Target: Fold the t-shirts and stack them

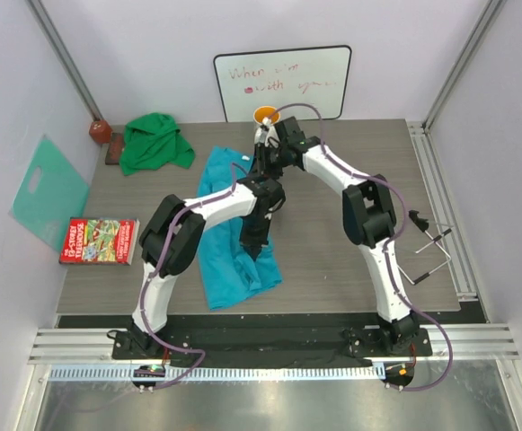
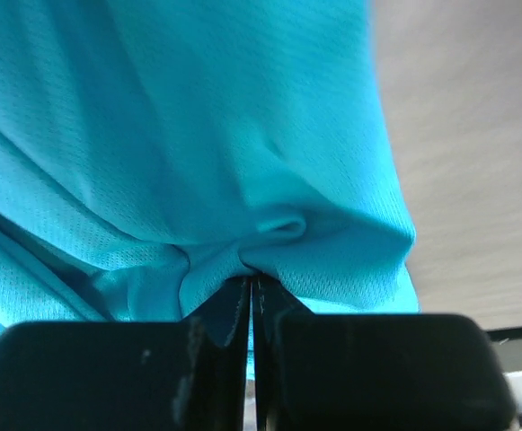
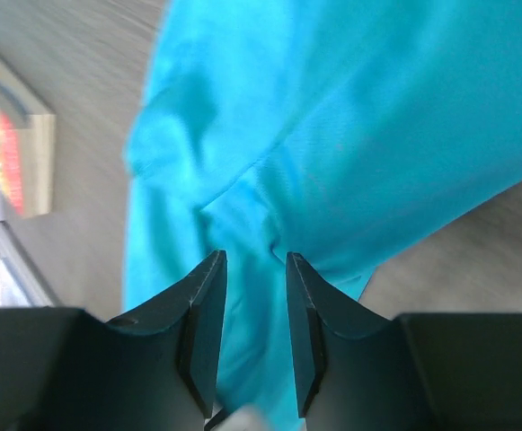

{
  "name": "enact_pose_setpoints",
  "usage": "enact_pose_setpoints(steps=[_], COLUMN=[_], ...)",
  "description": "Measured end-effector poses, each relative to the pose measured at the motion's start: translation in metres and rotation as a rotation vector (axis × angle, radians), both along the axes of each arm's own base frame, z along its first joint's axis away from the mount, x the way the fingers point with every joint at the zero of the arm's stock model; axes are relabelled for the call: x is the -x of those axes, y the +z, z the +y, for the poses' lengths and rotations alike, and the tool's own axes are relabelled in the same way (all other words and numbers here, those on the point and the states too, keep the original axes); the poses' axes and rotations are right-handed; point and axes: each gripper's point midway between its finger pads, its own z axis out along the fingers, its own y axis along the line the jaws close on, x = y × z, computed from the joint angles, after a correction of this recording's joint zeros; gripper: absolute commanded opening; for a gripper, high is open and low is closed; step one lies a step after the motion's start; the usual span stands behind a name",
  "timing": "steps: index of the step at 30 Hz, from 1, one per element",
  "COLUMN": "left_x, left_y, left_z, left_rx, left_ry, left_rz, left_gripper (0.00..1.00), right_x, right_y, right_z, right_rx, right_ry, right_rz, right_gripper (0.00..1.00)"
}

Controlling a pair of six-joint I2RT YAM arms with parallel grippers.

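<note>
A turquoise-blue t-shirt (image 1: 231, 256) lies as a long strip down the middle of the table. My left gripper (image 2: 250, 278) is shut on a bunched fold of the turquoise-blue t-shirt (image 2: 198, 135); in the top view this gripper (image 1: 252, 242) points down over the shirt's right side. My right gripper (image 3: 253, 260) hovers open above the turquoise cloth (image 3: 350, 117), with nothing between its fingers. In the top view it (image 1: 263, 153) is at the shirt's far end. The kelly green t-shirt (image 1: 155, 142) sits crumpled at the back left, away from both grippers.
A mint-teal plastic sheet (image 1: 49, 191) leans on the left wall. A colourful book (image 1: 100, 241) lies at the left. A whiteboard (image 1: 283, 83) and a white mug with orange insides stand at the back. A wire frame (image 1: 427, 251) lies at the right edge.
</note>
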Motion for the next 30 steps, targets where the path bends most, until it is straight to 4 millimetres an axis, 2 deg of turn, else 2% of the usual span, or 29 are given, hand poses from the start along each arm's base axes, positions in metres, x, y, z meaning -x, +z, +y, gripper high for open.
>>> enact_pose_setpoints(steps=[3,6,8,11,15,17,20,22,24,26,30], left_x=[-0.023,-0.030,-0.028,-0.020,-0.009,-0.007,-0.014,-0.023,-0.032,-0.056,-0.125], left_y=[0.004,0.011,0.013,0.014,0.021,0.030,0.059,0.083,0.102,0.118,0.138], left_z=[-0.015,-0.024,-0.027,-0.025,-0.017,-0.015,-0.015,-0.013,-0.004,0.009,0.047], left_rx=[0.046,0.088,0.108,0.124,0.126,0.139,0.188,0.234,0.262,0.270,0.227], left_ry=[-0.009,-0.014,-0.024,-0.039,-0.047,-0.058,-0.060,-0.044,-0.015,0.040,0.175], left_rz=[-0.042,-0.063,-0.059,-0.046,-0.033,-0.049,-0.120,-0.183,-0.221,-0.305,-0.468], left_gripper=[0.03,0.06,0.08,0.12,0.18,0.21,0.23,0.25,0.29,0.29,0.26], right_x=[0.006,0.009,0.011,0.012,0.016,0.017,0.021,0.031,0.038,0.047,0.077], right_y=[0.040,0.076,0.091,0.100,0.098,0.095,0.086,0.074,0.066,0.056,0.029], right_z=[-0.007,-0.015,-0.020,-0.023,-0.023,-0.023,-0.027,-0.034,-0.039,-0.050,-0.066], right_rx=[-0.028,-0.055,-0.067,-0.077,-0.075,-0.073,-0.063,-0.043,-0.027,-0.002,0.060], right_ry=[-0.009,-0.022,-0.028,-0.030,-0.025,-0.024,-0.026,-0.029,-0.040,-0.048,-0.044], right_rz=[-0.047,-0.101,-0.117,-0.128,-0.111,-0.103,-0.080,-0.043,-0.022,0.008,0.103], right_gripper=[0.39,0.45,0.46,0.47,0.47,0.47,0.47,0.47,0.47,0.47,0.47])
